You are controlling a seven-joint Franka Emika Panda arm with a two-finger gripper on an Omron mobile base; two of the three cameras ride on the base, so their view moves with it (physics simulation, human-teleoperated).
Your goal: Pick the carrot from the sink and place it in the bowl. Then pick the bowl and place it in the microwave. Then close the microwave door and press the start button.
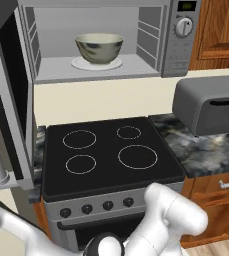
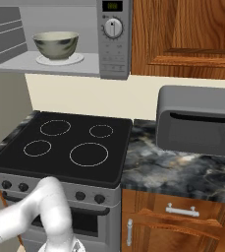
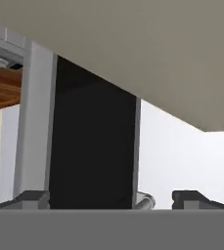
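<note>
Tool [image 3: 111, 199] fingers spread apart, microwave door [image 3: 91, 141] close ahead, bowl [image 1: 99, 48] inside microwave [image 1: 101, 40] above black stovetop [image 1: 108, 152]

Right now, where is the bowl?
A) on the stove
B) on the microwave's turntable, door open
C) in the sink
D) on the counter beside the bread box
B: the bowl sits on the white turntable inside the microwave, whose door stands swung open.

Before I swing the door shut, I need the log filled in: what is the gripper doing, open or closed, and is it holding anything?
Gripper: open, fingers spread wide, holding nothing, facing the microwave door.
</note>
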